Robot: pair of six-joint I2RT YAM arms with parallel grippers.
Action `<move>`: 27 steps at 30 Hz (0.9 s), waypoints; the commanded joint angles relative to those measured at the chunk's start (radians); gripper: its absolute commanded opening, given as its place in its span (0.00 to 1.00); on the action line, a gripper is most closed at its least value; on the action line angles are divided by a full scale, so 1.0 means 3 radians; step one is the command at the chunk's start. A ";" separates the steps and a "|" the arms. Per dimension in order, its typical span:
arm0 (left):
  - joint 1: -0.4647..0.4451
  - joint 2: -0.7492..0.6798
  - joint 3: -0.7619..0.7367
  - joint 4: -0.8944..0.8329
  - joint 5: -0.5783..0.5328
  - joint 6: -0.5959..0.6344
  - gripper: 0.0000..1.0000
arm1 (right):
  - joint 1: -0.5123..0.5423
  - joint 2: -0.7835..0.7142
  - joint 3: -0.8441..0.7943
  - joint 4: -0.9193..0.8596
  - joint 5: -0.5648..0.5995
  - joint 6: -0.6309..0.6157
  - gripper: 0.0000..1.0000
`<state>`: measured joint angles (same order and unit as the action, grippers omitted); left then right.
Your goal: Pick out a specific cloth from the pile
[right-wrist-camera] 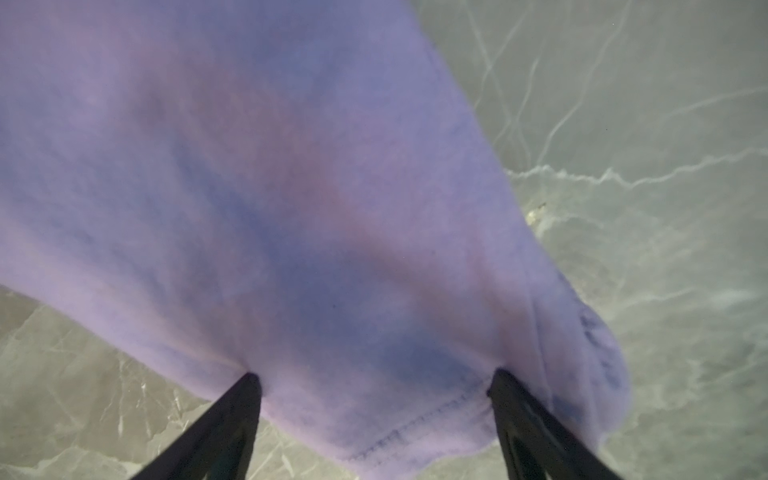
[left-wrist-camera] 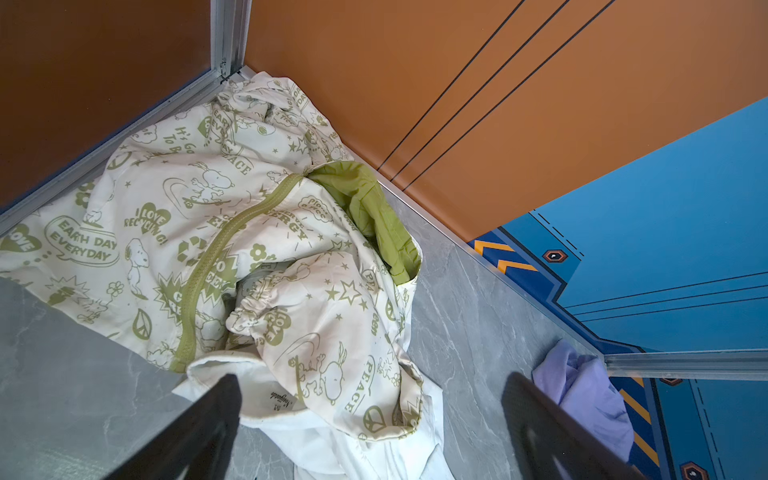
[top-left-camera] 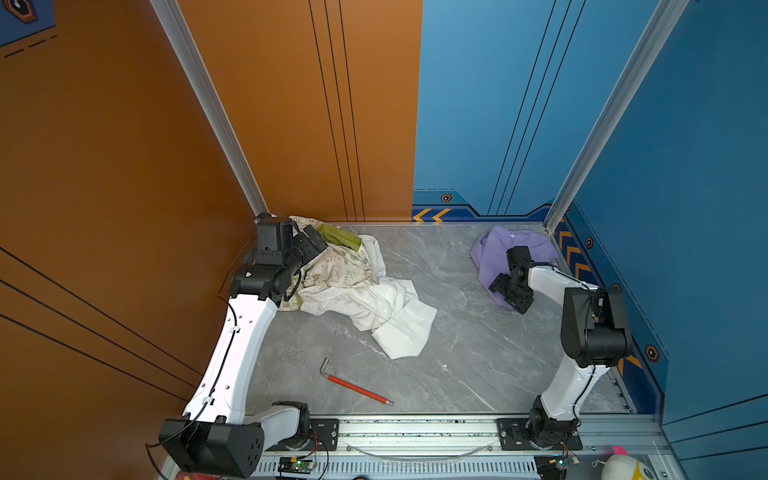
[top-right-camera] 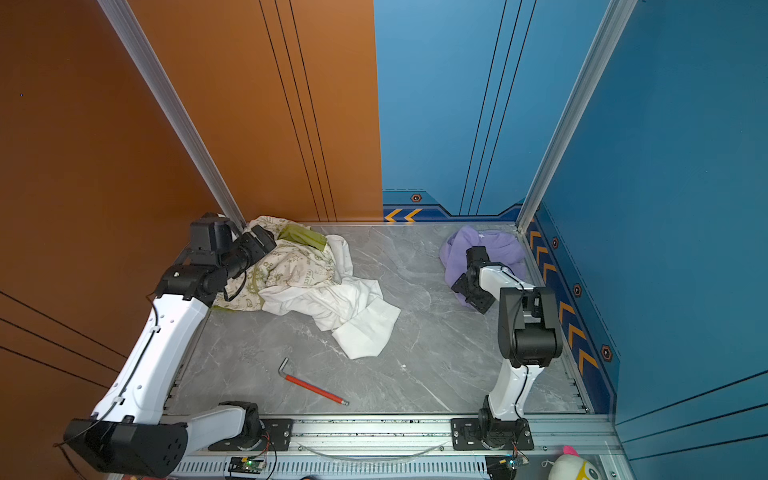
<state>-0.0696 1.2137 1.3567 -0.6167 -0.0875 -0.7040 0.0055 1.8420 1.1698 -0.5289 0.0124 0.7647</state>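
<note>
Soft lilac fabric cloth (top-left-camera: 494, 249) lies in the far right corner, apart from the cream, olive and white pile (top-left-camera: 349, 282). Right gripper (right-wrist-camera: 374, 374), jaws wide and empty, straddles its edge; best closed on 1 thick fold.

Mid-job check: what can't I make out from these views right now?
- Whether the right pincer touches the lilac cloth: right wrist view blurred; in both top views the pincer covers the spot.
- Anything under the pile: covered by its top cloths, every view.
- Label on the white cloth: too small, left wrist view.
- Pile's left edge: behind the left arm in both top views.
</note>
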 commanded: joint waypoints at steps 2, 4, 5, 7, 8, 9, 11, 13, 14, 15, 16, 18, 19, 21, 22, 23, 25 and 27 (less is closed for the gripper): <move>0.0051 -0.0046 -0.0088 0.0005 0.0043 0.0073 0.99 | -0.0044 -0.0025 -0.0141 -0.0119 -0.0107 0.0151 0.87; 0.0061 -0.0055 -0.0113 0.0009 0.0008 0.0111 0.99 | -0.0031 -0.0141 -0.0100 -0.0119 -0.0031 0.0111 0.87; 0.0066 -0.0060 -0.0128 0.0010 -0.0008 0.0145 0.99 | -0.0021 -0.0202 -0.0069 -0.0119 0.0022 0.0075 0.87; 0.0073 -0.0074 -0.0184 0.0045 -0.0052 0.0238 0.99 | -0.0009 -0.0337 0.0004 -0.0118 0.0134 -0.0036 0.87; 0.0078 -0.0086 -0.0217 0.0064 -0.0082 0.0293 0.99 | 0.0006 -0.0425 0.0048 -0.0112 0.0208 -0.0101 0.88; 0.0085 -0.0105 -0.0266 0.0110 -0.0110 0.0359 0.99 | 0.0024 -0.0504 0.0089 -0.0100 0.0284 -0.0184 0.88; 0.0084 -0.0160 -0.0383 0.0221 -0.0191 0.0494 0.99 | 0.0059 -0.0656 0.0139 -0.0040 0.0421 -0.0354 0.89; 0.0089 -0.0234 -0.0552 0.0383 -0.0267 0.0632 0.99 | 0.0098 -0.0835 0.0111 0.0124 0.0571 -0.0520 0.90; 0.0089 -0.0273 -0.0665 0.0485 -0.0304 0.0713 1.00 | 0.0121 -0.0941 0.0060 0.0265 0.0649 -0.0615 0.90; 0.0098 -0.0318 -0.0766 0.0581 -0.0330 0.0790 1.00 | 0.0142 -0.1043 -0.0020 0.0427 0.0749 -0.0708 0.90; 0.0103 -0.0352 -0.0863 0.0671 -0.0353 0.0857 1.00 | 0.0159 -0.1131 -0.0110 0.0578 0.0836 -0.0770 0.90; 0.0109 -0.0428 -0.1064 0.0910 -0.0409 0.1016 1.00 | 0.0176 -0.1309 -0.0393 0.1023 0.0976 -0.0921 0.89; 0.0109 -0.0452 -0.1267 0.1032 -0.0421 0.1073 1.00 | 0.0176 -0.1374 -0.0524 0.1217 0.1018 -0.0980 0.88; 0.0109 -0.0544 -0.1626 0.1534 -0.0387 0.1284 0.98 | 0.0171 -0.1500 -0.0888 0.1755 0.1032 -0.1120 0.88; 0.0109 -0.0576 -0.1781 0.1712 -0.0448 0.1324 0.98 | 0.0178 -0.1547 -0.1061 0.2013 0.1035 -0.1198 0.88; 0.0109 -0.0609 -0.1946 0.1871 -0.0566 0.1324 0.98 | 0.0193 -0.1591 -0.1252 0.2297 0.1061 -0.1284 0.88; 0.0126 -0.0652 -0.2222 0.2162 -0.0741 0.1359 0.98 | 0.0221 -0.1628 -0.1491 0.2654 0.1109 -0.1439 0.89; 0.0149 -0.0657 -0.2474 0.2482 -0.0797 0.1459 0.98 | 0.0241 -0.1594 -0.1610 0.2820 0.1088 -0.1620 0.92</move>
<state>-0.0380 1.0370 0.6823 -0.0792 -0.2489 -0.3408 0.0647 1.3655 0.7292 0.1020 0.2951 0.3950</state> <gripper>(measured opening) 0.981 0.918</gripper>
